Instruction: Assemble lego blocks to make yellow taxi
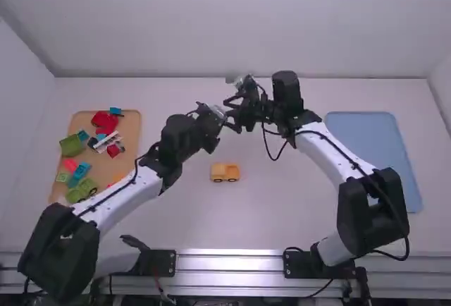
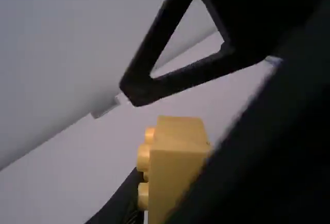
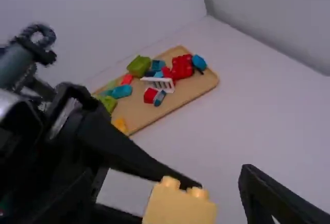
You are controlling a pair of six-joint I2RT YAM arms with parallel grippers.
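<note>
The left end effector is clamped on a yellow block; the right end effector is spread around it. Nearer the base edge, a yellow wheeled piece sits mid-worktop, with room between it and the block tray at left and blue tray at right. Pale walls rise beyond the far edge.

Left claw is clamping; right claw is holding its fingers apart; both are facing inward above the desk.
</note>
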